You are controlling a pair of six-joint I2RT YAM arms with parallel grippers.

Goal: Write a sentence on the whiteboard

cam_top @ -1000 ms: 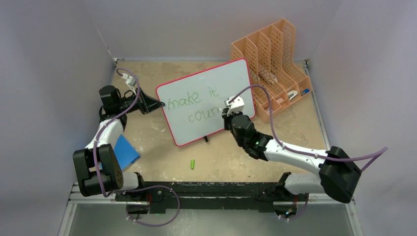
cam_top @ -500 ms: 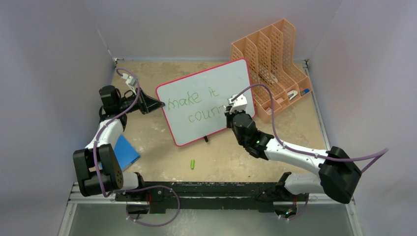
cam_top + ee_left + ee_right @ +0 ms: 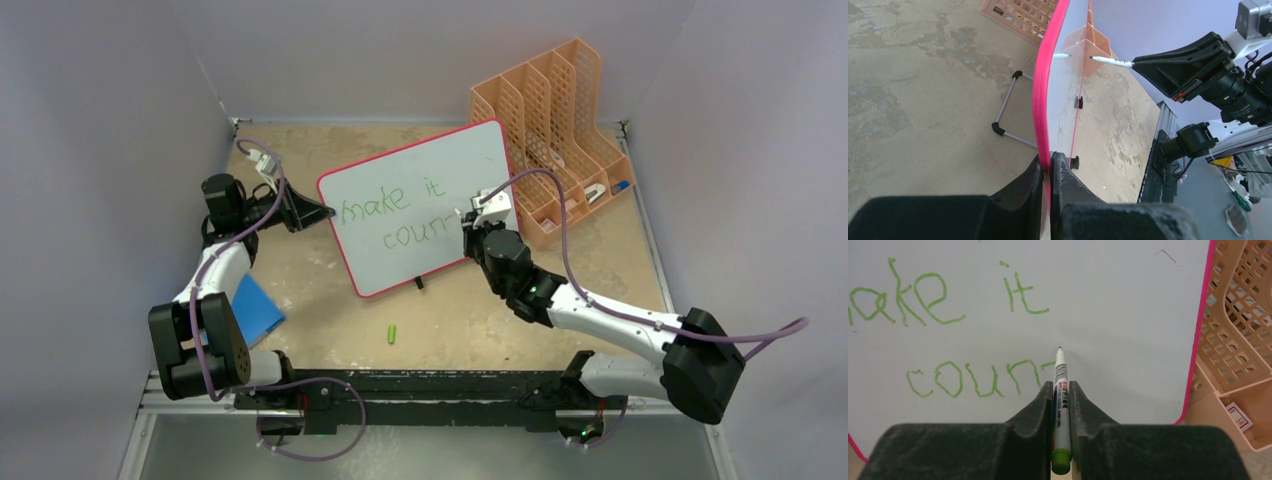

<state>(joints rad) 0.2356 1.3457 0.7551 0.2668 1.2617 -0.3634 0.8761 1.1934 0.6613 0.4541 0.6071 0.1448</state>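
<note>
The whiteboard [image 3: 470,160], white with a pink-red rim, stands tilted on its wire stand at mid-table. The sentence [image 3: 391,204] on it is in green: "make it" above, "coun" and a short horizontal stroke [image 3: 1032,363] below. My left gripper [image 3: 322,212] is shut on the board's left rim [image 3: 1045,90], seen edge-on in the left wrist view. My right gripper [image 3: 470,230] is shut on a green-ended marker [image 3: 1060,405]. Its tip [image 3: 1059,348] points at the board just right of "coun". In the left wrist view the tip [image 3: 1093,58] stands slightly off the surface.
An orange mesh file organiser [image 3: 560,120] stands right behind the board's right edge, with small items in it. A green marker cap [image 3: 393,333] lies in front of the board. A blue pad [image 3: 255,308] lies by the left arm. Walls close three sides.
My right gripper has moved a little right and up along the second line, uncovering a short horizontal stroke after "coun". The left gripper and board have not moved.
</note>
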